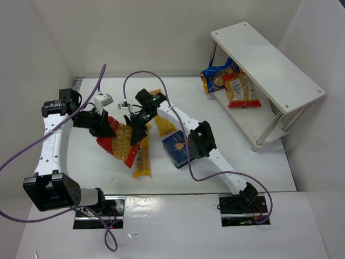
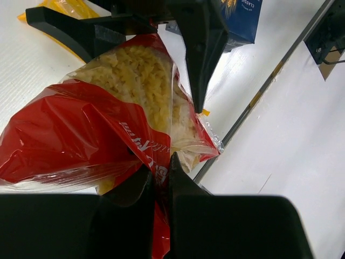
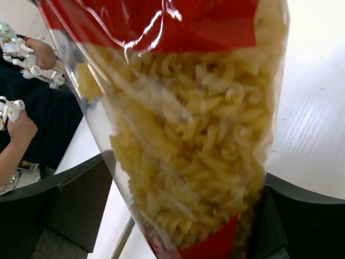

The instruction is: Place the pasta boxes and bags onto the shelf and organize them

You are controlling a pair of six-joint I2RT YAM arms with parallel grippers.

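A clear bag of short yellow pasta with red edges (image 1: pixel 123 141) (image 2: pixel 135 91) (image 3: pixel 188 135) hangs between both arms at the table's left middle. My left gripper (image 1: pixel 105 128) (image 2: pixel 160 172) is shut on its red end. My right gripper (image 1: pixel 137 129) (image 3: pixel 186 216) is open, and its fingers (image 2: pixel 202 59) (image 3: pixel 70 205) straddle the bag's body, close to its sides. The dark blue pasta box (image 1: pixel 178 148) (image 2: pixel 240 19) lies flat to the right. Two long yellow spaghetti packets (image 1: pixel 143 162) (image 1: pixel 161 125) lie near it. The white shelf (image 1: pixel 264 56) stands at the back right.
Under the shelf's top board lie a blue-edged pasta bag (image 1: pixel 215 75) and a red-edged one (image 1: pixel 241 89). The shelf's thin metal legs (image 1: pixel 267 132) stand toward the table's right edge. White walls close in the left and back sides.
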